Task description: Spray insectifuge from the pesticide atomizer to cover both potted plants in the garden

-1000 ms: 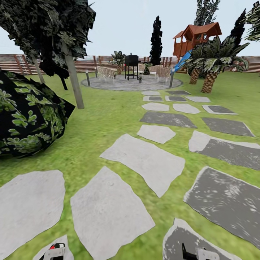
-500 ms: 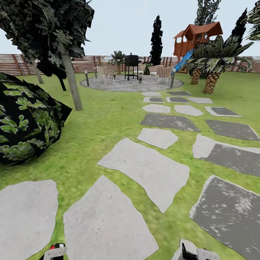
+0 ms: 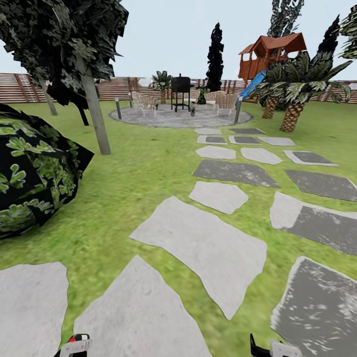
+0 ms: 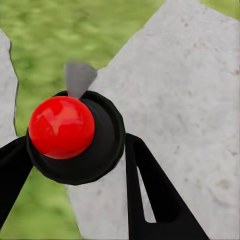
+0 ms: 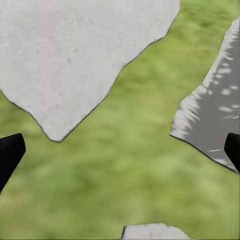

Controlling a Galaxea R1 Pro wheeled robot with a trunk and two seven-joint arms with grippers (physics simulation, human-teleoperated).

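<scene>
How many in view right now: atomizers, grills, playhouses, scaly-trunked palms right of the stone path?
pesticide atomizer: 1, held in the left jaws
black grill: 1
red-brown playhouse: 1
scaly-trunked palms: 2
Total: 5

I can't read any text, label, brand, number or sign here; the pesticide atomizer [image 4: 75, 137] in my left end effector [image 4: 75, 165] carries no legible marking.
</scene>
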